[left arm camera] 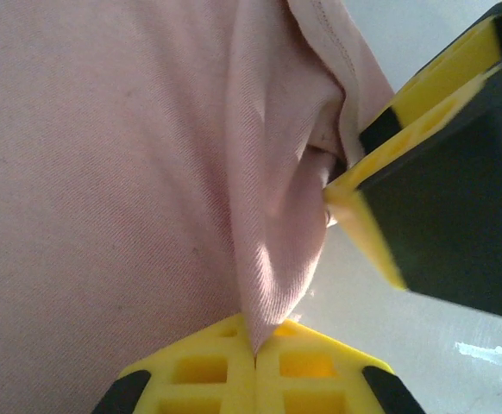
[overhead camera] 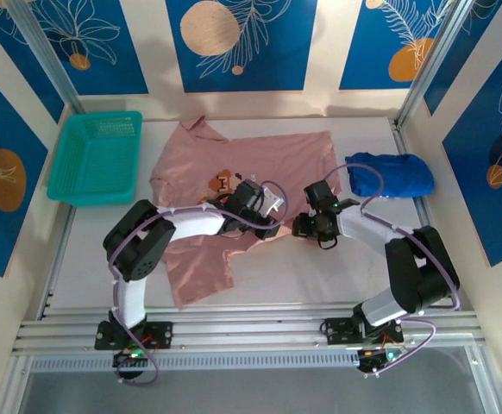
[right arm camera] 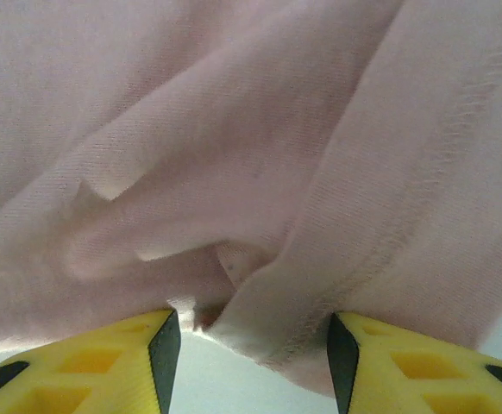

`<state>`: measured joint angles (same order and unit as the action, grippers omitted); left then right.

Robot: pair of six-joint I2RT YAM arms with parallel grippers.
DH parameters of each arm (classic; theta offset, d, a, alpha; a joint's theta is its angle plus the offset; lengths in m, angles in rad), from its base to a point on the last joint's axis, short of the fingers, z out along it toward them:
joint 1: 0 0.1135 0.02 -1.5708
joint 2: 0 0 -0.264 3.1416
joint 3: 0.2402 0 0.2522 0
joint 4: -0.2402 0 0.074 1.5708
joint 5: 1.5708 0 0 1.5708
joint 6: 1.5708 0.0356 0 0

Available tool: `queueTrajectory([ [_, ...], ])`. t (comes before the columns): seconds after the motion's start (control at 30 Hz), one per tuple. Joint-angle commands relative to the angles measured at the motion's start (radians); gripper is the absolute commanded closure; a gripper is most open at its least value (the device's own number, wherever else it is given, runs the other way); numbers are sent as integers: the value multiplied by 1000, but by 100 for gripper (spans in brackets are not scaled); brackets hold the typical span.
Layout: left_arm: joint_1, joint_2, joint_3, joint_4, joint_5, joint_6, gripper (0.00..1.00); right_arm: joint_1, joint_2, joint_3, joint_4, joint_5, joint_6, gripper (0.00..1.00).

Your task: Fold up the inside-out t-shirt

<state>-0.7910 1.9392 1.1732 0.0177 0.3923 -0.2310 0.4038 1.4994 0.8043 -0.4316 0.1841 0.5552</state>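
Inside-out t-shirt (overhead camera: 268, 159) was lying mostly flat on the table (overhead camera: 337, 267), in the back-middle between the teal basket (overhead camera: 96, 159) on the left and a bunched-up blue garment (overhead camera: 391, 174) on the right, with its lower part trailing off at an angle toward the near left. Both arms met at the shirt's near right edge, really close to each other. The left gripper (left arm camera: 255, 349) was fully closed, pinching a thin ridge of pink cloth that rose up like a little tent from its fingertips, so my guess is it grabbed there to get an edge off the table for a fold. The right gripper (right arm camera: 247, 336) was about halfway open, its fingers sitting either side of a stitched hem, with rumpled cloth in the gap but nothing actually clamped. To me it looked lined up to take that hem, so the two could carry the edge across together. The exposed seam stitching fits the inside-out bit. No fold looked done yet, and one risk I'd flag is that the left pinch may have caught just a single layer.
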Motion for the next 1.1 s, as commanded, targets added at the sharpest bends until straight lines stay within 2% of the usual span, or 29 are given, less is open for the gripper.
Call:
queueTrajectory([
  [0.0, 6, 9, -12, 13, 16, -13, 100, 13, 39, -3, 34, 29, 57, 50],
  [0.1, 6, -3, -24, 16, 8, -10, 100, 12, 50, -3, 26, 85, 53, 56],
  [0.3, 10, -28, -52, 21, -16, -13, 100, -10, 4, 3, -18, 150, 25, 79],
  [0.47, 18, -64, -78, 27, -26, -22, 100, -90, -77, 6, -66, 145, -27, 93],
  [0.63, 27, -98, -89, 28, 2, -31, 100, -188, -175, 62, -143, 142, -99, 95],
  [0.8, 34, -131, -108, 45, 62, -55, 100, -265, -165, 140, -196, 149, -164, 94],
  [0.9, 35, -138, -108, 48, 80, -65, 100, -261, -135, 168, -183, 133, -167, 93],
  [1.07, 44, -134, -105, 36, 46, -75, 100, -237, -60, 224, -190, 126, -183, 88],
])
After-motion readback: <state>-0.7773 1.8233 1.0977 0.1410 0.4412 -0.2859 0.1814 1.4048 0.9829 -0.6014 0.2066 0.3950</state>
